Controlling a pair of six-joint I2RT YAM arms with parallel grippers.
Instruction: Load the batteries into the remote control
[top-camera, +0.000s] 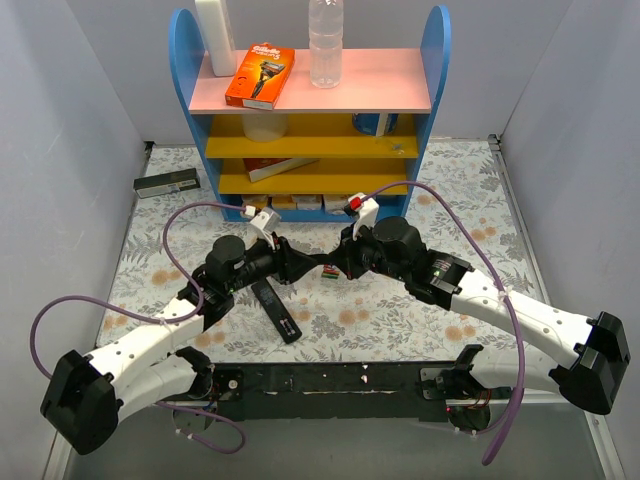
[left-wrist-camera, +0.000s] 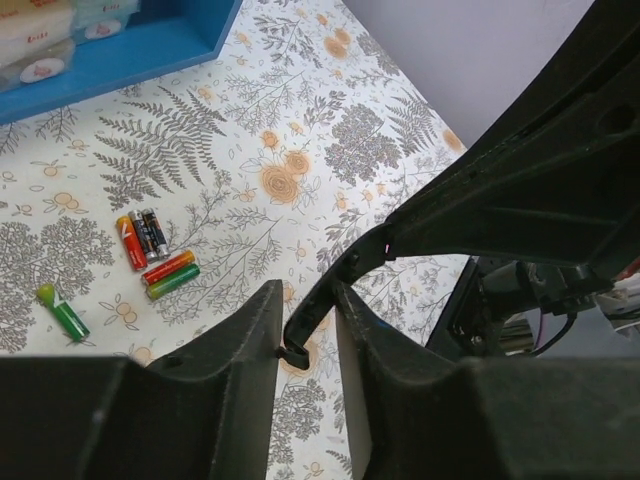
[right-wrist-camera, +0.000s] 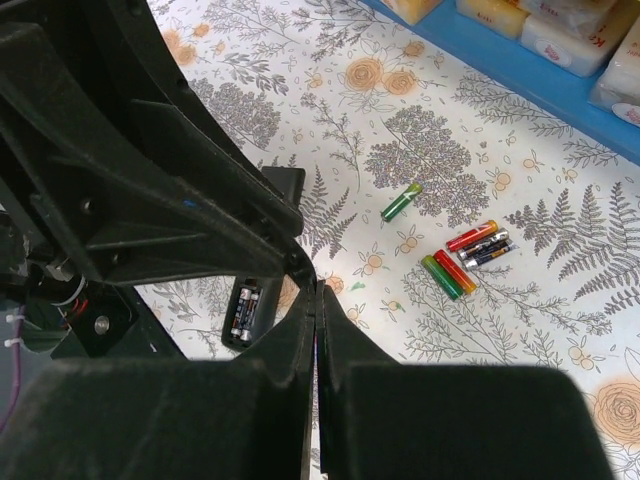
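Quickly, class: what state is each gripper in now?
Left gripper: open around a thin black piece.
Right gripper: shut, seemingly on that piece.

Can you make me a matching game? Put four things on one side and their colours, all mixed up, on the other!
Things:
1. razor box
2. remote
3. lone battery
4. shelf side

Colours:
A. green
B. black
C. orange
D. blue

Pairs: 1-C, 2-B, 3-A, 4-D
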